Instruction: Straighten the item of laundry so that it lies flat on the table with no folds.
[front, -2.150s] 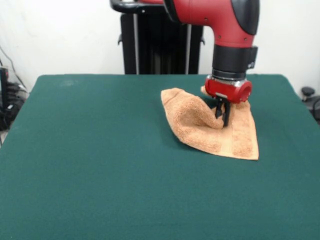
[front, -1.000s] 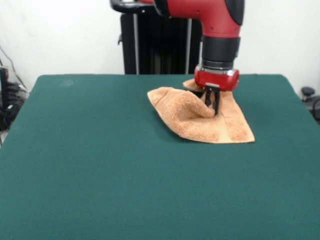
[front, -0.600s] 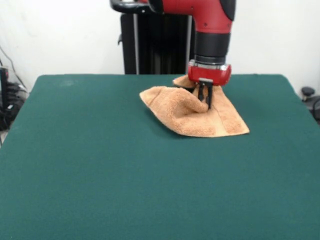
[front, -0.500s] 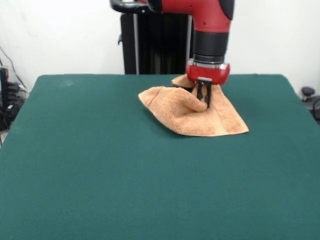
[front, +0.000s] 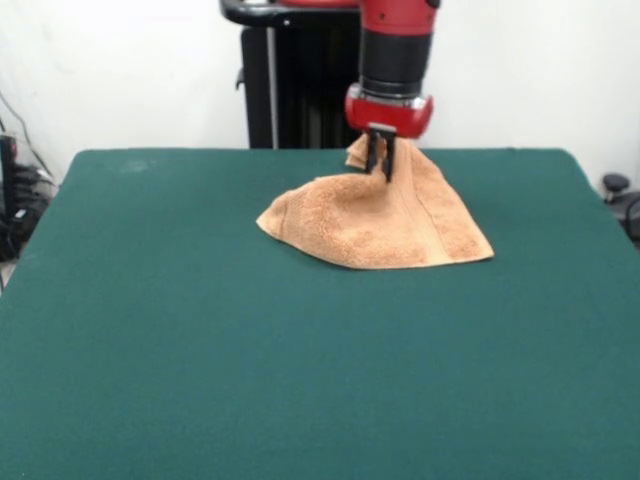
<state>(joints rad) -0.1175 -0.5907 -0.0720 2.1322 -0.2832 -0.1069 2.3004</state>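
The item of laundry (front: 375, 225), an orange-tan terry towel, rises like a tent from the dark green table (front: 200, 350) right of centre toward the far side. Its peak is pinched in my gripper (front: 380, 160), which is shut on a fold of cloth just below the red wrist. From there the towel drapes down to a left corner and a right corner that rest on the felt. A woven band runs down its right part. The cloth behind the gripper is partly hidden.
Bare green felt spreads wide to the left of the towel and toward the near edge. A black pedestal column (front: 300, 80) stands beyond the far edge. Cables and dark objects lie off the table at the left and right sides.
My gripper has risen and moved left and toward the far edge with the towel's fold in it. The towel has been pulled up into a taller tent and its left corner has slid left.
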